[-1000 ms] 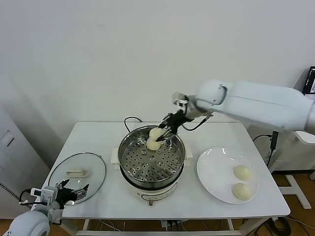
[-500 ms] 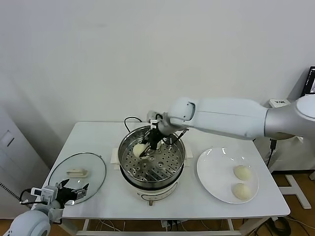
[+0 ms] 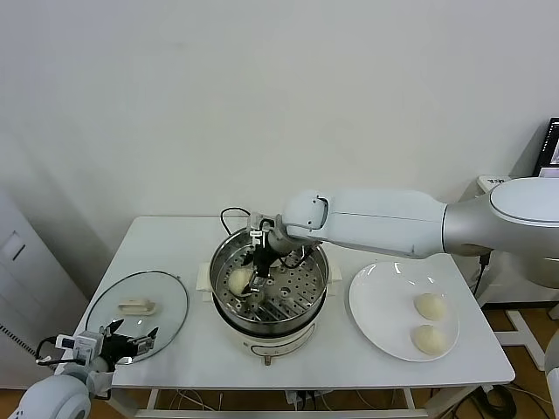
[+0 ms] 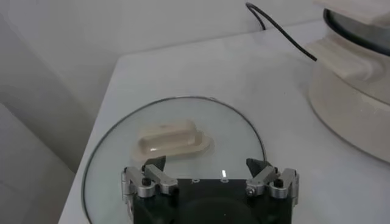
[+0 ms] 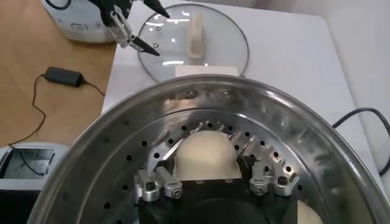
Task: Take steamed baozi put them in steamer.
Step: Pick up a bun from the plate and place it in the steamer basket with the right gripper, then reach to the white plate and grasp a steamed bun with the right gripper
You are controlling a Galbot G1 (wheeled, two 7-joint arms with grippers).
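Right gripper (image 5: pixel 209 159): fingers spread, bun (image 5: pixel 207 156) between them, possibly still touching, inside steamer (image 5: pixel 304 131).
Left gripper (image 4: pixel 207 172): fingers open above glass lid (image 4: pixel 177 115).

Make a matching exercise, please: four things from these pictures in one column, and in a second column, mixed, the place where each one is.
Things:
1. glass lid
2. right gripper
3. two baozi
4. left gripper

Places:
A. on the white plate, on the robot's right side of the table
B. inside the steamer, jaws open around a baozi on the perforated tray
C. flat on the table on the robot's left side
D. open, at the near edge of the lid, holding nothing

Pairs: 1-C, 2-B, 3-A, 4-D
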